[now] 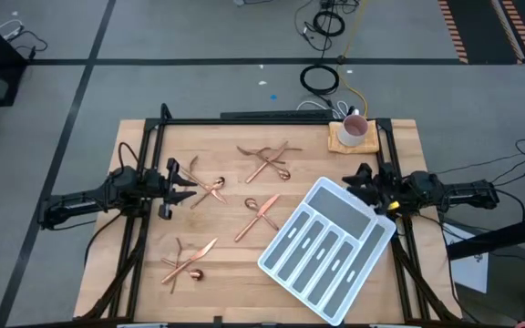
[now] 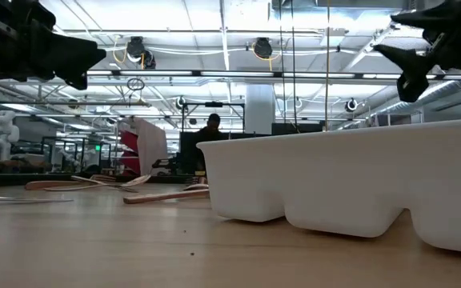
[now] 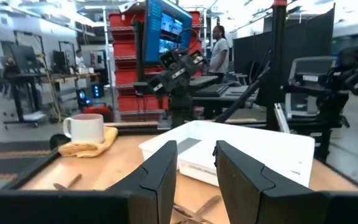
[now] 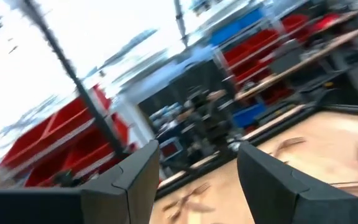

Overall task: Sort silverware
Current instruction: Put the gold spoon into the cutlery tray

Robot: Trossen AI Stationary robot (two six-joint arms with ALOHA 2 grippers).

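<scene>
White and grey, the divided tray (image 1: 328, 250) lies tilted on the near right part of the wooden table (image 1: 226, 273); its slots look bare. Copper silverware (image 1: 263, 206) lies out on the wood in four little piles, left of the tray and none in it. Both arms hang above the table. The left gripper (image 1: 186, 180) waits at the left side with fingers apart, holding nothing. The right gripper (image 1: 354, 179) hangs by the tray's far corner, open too. Farther back, a pale mug (image 1: 354, 129) stands on a yellow cloth (image 1: 340, 143).
</scene>
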